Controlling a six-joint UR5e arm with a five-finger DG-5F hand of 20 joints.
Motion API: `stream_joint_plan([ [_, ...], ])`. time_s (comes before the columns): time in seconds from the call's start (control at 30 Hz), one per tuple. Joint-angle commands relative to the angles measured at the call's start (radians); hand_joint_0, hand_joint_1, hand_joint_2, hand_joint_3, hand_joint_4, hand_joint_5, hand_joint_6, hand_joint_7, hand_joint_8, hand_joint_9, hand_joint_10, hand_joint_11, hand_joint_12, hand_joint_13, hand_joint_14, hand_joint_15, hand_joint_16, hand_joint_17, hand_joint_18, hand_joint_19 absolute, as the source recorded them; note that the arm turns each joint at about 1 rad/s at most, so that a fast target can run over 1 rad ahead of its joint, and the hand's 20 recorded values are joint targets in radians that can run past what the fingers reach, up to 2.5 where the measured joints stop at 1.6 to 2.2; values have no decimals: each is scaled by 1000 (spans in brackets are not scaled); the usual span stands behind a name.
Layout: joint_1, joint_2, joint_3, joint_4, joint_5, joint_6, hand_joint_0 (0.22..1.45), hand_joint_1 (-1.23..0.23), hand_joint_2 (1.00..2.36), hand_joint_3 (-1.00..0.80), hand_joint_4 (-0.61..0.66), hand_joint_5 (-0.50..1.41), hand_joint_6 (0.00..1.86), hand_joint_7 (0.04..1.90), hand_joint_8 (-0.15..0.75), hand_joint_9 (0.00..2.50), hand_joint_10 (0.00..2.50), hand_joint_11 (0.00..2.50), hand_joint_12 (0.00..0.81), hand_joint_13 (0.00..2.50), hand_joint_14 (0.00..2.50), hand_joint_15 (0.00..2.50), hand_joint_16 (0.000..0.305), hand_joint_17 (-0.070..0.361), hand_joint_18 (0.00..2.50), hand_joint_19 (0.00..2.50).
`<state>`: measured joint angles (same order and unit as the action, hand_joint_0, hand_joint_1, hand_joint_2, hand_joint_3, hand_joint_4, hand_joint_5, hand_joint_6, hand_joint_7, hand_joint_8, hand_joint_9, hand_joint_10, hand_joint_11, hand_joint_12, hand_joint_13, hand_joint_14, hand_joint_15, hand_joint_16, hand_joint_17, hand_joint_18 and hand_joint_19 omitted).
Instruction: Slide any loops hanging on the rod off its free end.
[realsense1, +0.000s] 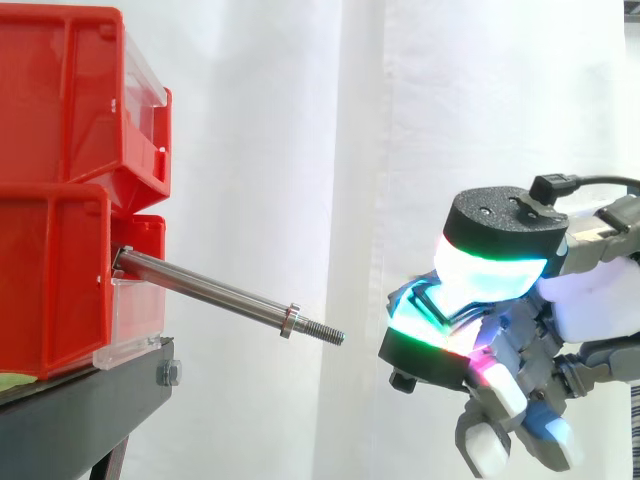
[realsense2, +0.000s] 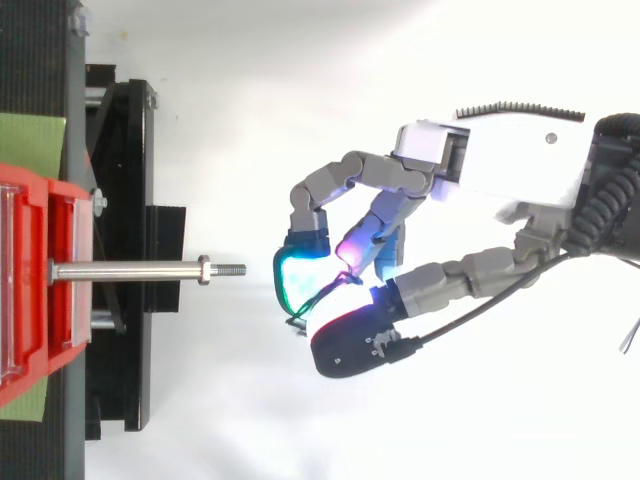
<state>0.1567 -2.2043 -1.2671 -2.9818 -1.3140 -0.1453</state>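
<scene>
Your thin cable loop (realsense2: 312, 302) sat off the rod (realsense1: 210, 290), just beyond its free end and apart from it. It was caught in the hand (realsense2: 500, 165). From above you saw it as a dark green strand curling between the glowing fingertips (realsense2: 300, 270). From the side it showed as thin dark lines lying across a lit pad. The fingers were curled inward, with their pads drawn together and pinched on that loop. The thumb's black-capped tip closed in from the other side.

The rod was a bare steel bar that stuck out of the front of the lower red bin (realsense1: 50, 280). From the side you saw it slope slightly downward toward its free end. A nut (realsense1: 290, 320) sat near that end, and a short threaded tip (realsense1: 325, 333) reached past it and pointed at the hand. There was open space between the tip and the nearest fingertip.

The hand came in from the right, level with the rod's end or a little below it. Its pads glowed cyan, green and magenta. A second red bin (realsense1: 60, 100) was stacked on the lower one. Both rested on the black stand (realsense1: 80, 410), and the white curtain (realsense1: 300, 150) hung behind them.
</scene>
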Motion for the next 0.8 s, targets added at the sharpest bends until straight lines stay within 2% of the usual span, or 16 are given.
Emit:
stream_joint_plan([
  [0.0,0,0,0,3,2,3,684,-851,1013,-320,121,-193,888,1159,310,956,17,620,371,906,13,336,57,127,985,758],
  [0.1,1,0,0,3,15,13,645,-796,1015,-316,146,-152,885,1298,333,1111,20,666,371,967,12,341,55,124,1013,780],
  [0.27,1,0,0,0,21,16,599,-694,1012,-361,145,-128,873,1322,327,1194,20,625,365,1029,12,344,55,125,1059,799],
  [0.33,1,0,0,1,21,16,593,-577,1012,-368,143,-105,858,1375,338,1303,22,646,360,1091,13,364,56,126,1107,832],
  [0.43,1,0,0,3,21,16,592,-537,1013,-350,132,-98,856,1383,335,1348,23,682,361,1114,13,370,56,127,1129,846],
  [0.53,1,0,0,3,21,16,583,-546,1017,-278,122,-87,850,1383,335,1391,23,687,360,1134,15,369,57,127,1144,853],
  [0.67,1,0,0,4,21,16,565,-639,1012,-90,87,-52,829,1394,395,1553,21,687,410,1265,10,332,71,161,1346,751],
  [0.77,0,0,0,7,22,16,560,-669,1009,-46,106,-65,833,1387,401,1493,21,704,434,1259,10,333,75,168,1359,731],
])
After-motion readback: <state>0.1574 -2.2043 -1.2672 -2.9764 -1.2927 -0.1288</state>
